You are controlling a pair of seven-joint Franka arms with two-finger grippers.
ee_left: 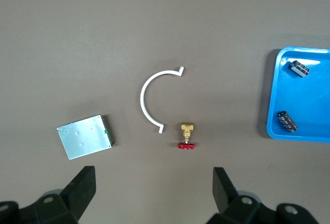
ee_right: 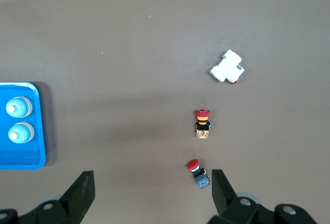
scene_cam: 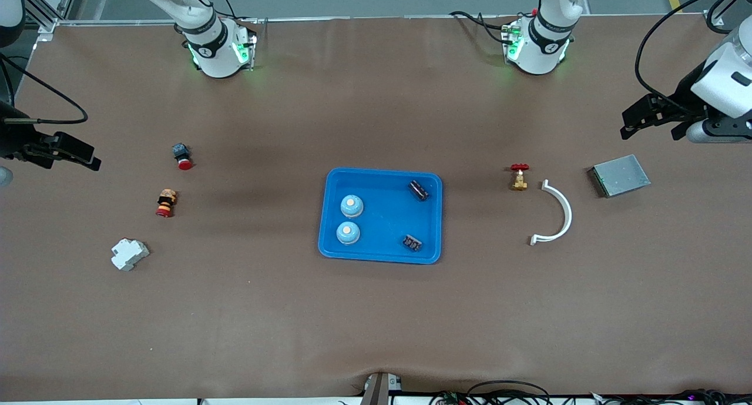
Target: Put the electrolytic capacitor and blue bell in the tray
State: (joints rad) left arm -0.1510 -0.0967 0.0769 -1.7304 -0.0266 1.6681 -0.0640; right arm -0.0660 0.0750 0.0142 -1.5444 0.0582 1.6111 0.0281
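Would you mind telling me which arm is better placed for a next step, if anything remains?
Neither: both blue bells and both capacitors already lie in the tray.

The tray point(scene_cam: 380, 255) looks like smooth, glossy blue plastic. The table cover point(scene_cam: 376, 323) is matt brown, paper-like. The flat box point(scene_cam: 620, 176) shows dull brushed metal; the curved bracket point(scene_cam: 561, 214) is white plastic.

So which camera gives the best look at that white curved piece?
The left wrist view: the white curved piece lies near the middle there, whole and large against the bare table. The front view shows it too, but smaller, toward the left arm's end. The right wrist view doesn't show it at all.
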